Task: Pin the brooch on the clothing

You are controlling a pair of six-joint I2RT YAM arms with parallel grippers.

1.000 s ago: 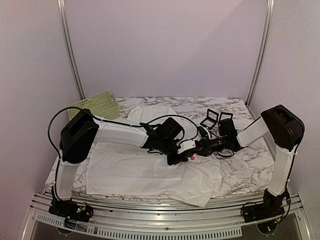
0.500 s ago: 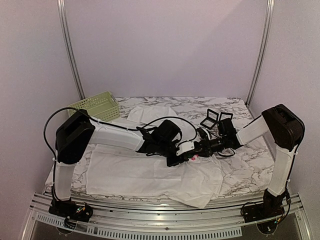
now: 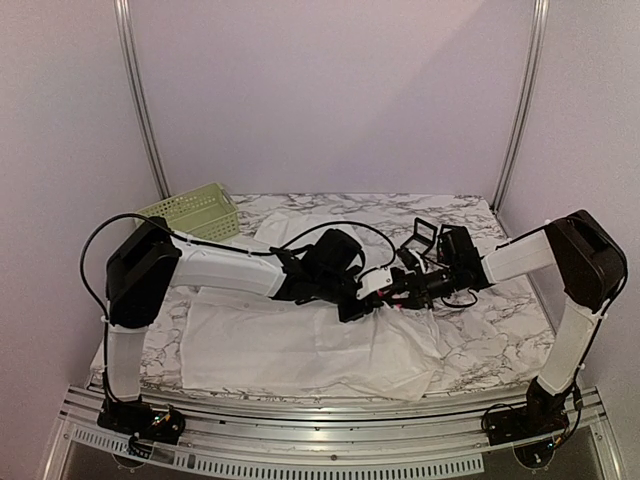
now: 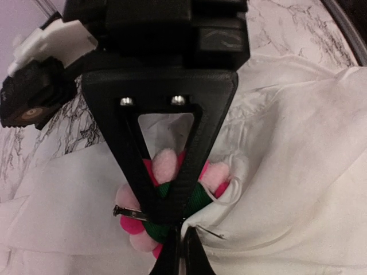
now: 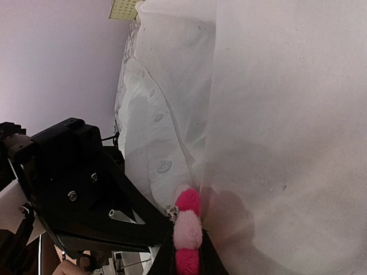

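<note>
The white shirt (image 3: 280,345) lies spread on the marble table, buttons showing in the right wrist view (image 5: 163,166). The brooch (image 4: 166,163) is a cluster of pink pompoms on green. Its metal pin sticks out open, and the needle tip (image 4: 215,234) lies at a raised fold of shirt (image 4: 298,172). My right gripper (image 5: 186,246) is shut on the brooch (image 5: 188,226) and holds it against the cloth (image 5: 275,114). My left gripper (image 4: 182,246) is shut on the shirt fold right beside it. Both grippers meet mid-table, the left (image 3: 352,308) and the right (image 3: 385,298).
A pale green basket (image 3: 190,212) stands at the back left. Two small black open frames (image 3: 427,238) stand at the back right, just behind the right arm. Bare marble table (image 3: 500,330) lies right of the shirt.
Both grippers have moved up a little, with brooch and shirt fold. The shirt's near right edge has pulled back from the table's front edge.
</note>
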